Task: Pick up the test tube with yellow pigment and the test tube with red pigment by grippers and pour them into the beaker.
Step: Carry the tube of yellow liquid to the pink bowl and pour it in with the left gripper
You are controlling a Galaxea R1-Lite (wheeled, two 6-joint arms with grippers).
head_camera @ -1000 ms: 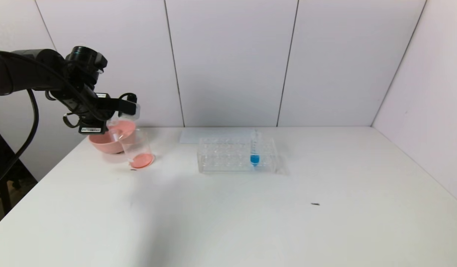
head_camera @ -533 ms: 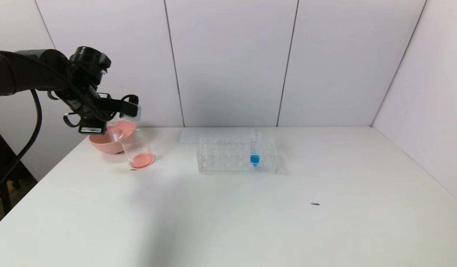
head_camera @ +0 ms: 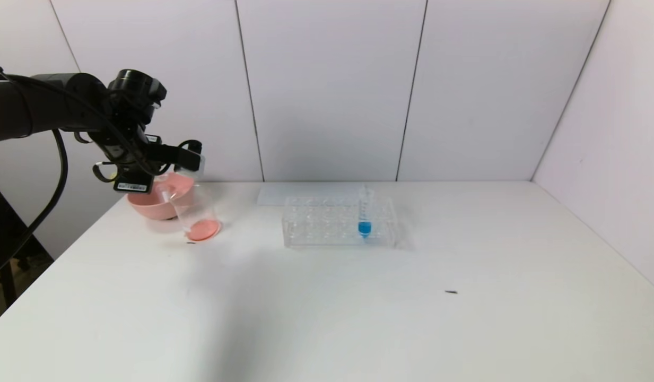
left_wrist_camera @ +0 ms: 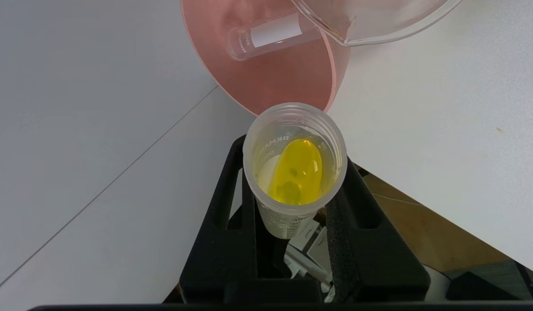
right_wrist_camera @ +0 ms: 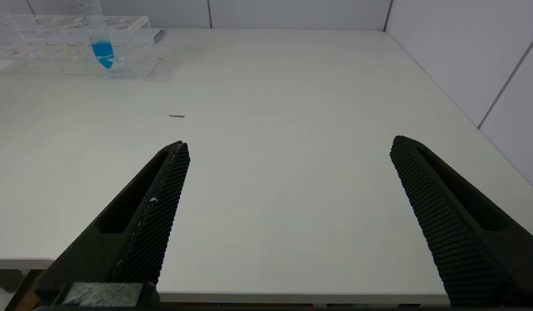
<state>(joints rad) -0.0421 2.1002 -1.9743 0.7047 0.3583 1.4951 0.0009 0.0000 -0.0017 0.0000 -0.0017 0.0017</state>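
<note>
Nearest to me, my right gripper (right_wrist_camera: 288, 190) hangs parked over the front edge of the white desk (head_camera: 390, 297), its two ribbed fingers (right_wrist_camera: 162, 194) spread wide apart with nothing between them. Farther out, a clear tube rack (head_camera: 338, 221) stands mid-desk with a blue-tipped tube (head_camera: 364, 211) upright in it. At the far left corner of the desk, my left arm reaches in from the side, forearm level, wrist bent so that the left gripper (head_camera: 191, 157) points down at a slant, raised above the beaker (head_camera: 194, 212). It is clamped on the test tube with yellow pigment (left_wrist_camera: 295, 168), tipped at a slant; in the wrist view the yellow liquid pools along the tube's lower wall behind the open mouth. The beaker holds an orange-red layer at its bottom. Just behind it sits a pink bowl (head_camera: 151, 204), with an empty clear tube (left_wrist_camera: 266, 38) lying inside.
</note>
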